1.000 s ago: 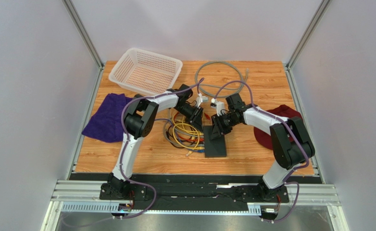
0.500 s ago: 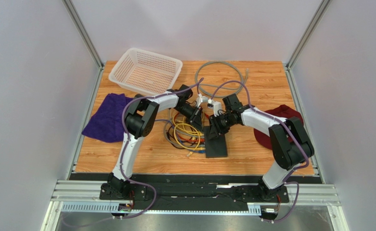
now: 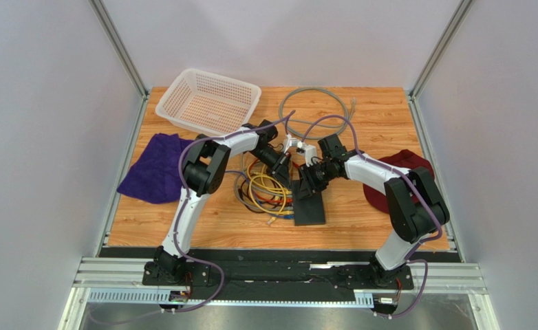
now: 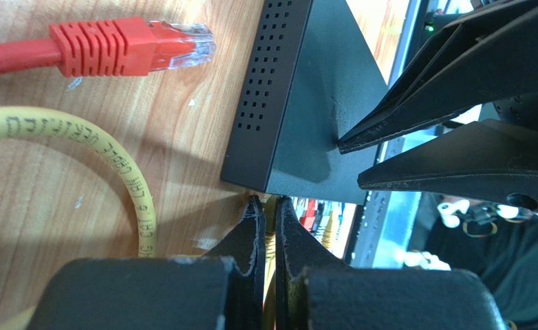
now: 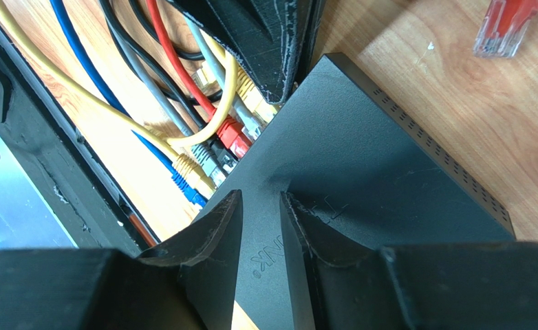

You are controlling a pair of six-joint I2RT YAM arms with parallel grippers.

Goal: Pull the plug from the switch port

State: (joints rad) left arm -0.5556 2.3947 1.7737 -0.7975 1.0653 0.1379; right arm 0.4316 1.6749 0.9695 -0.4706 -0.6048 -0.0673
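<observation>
Two end effectors meet at the switch (image 3: 309, 206), which lies mid-desk (image 3: 361, 110) with cables (image 3: 265, 189) plugged along its left edge. Left end effector (image 4: 267, 203) pinches a yellow plug (image 5: 253, 93) at the far corner. Right end effector (image 5: 260, 196) rests on the switch top, jaws narrowly apart, empty.

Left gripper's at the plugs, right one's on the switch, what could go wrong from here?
1. The left gripper pinches the yellow plug right beside a grey plug; pulling might snag that neighbour.
2. The right gripper only rests open fingertips on the switch top near the port edge, so the switch could slide or lift with the pull.
</observation>
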